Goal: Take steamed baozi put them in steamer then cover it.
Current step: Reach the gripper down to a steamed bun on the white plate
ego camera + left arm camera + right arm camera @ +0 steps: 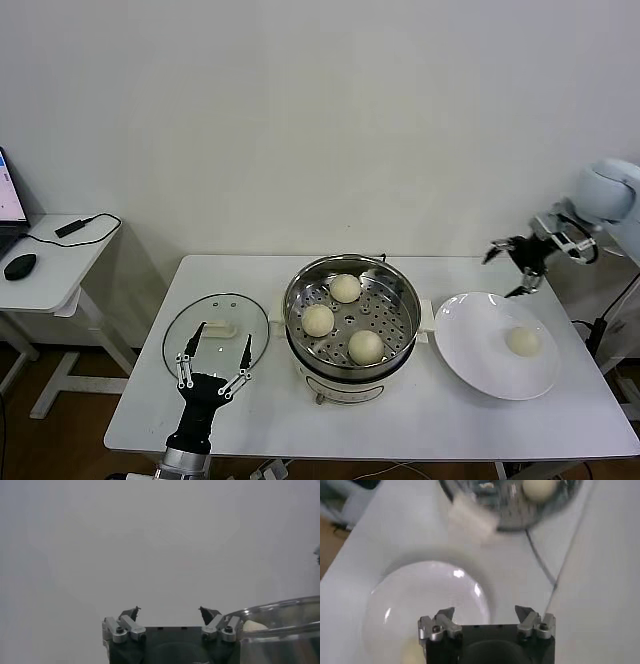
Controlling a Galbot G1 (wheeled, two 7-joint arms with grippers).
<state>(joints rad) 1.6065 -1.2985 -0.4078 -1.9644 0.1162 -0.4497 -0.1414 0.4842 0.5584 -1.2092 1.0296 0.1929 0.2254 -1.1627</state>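
The steel steamer (408,295) stands at the table's middle with three steamed baozi on its perforated tray (345,288) (318,320) (365,346). One more baozi (523,341) lies on the white plate (472,345) to the right. My right gripper (515,268) hangs open and empty in the air above the plate's far edge. Its wrist view shows the gripper (485,612) over the plate (420,600), the baozi (412,652) near the frame edge, and the steamer (510,510) beyond. My left gripper (214,362) (169,611) is open over the glass lid (180,335).
The lid lies flat on the table left of the steamer, its white handle (222,327) well below my left fingers. A side desk (50,265) with a mouse and cable stands at far left. Bare table runs along the front edge.
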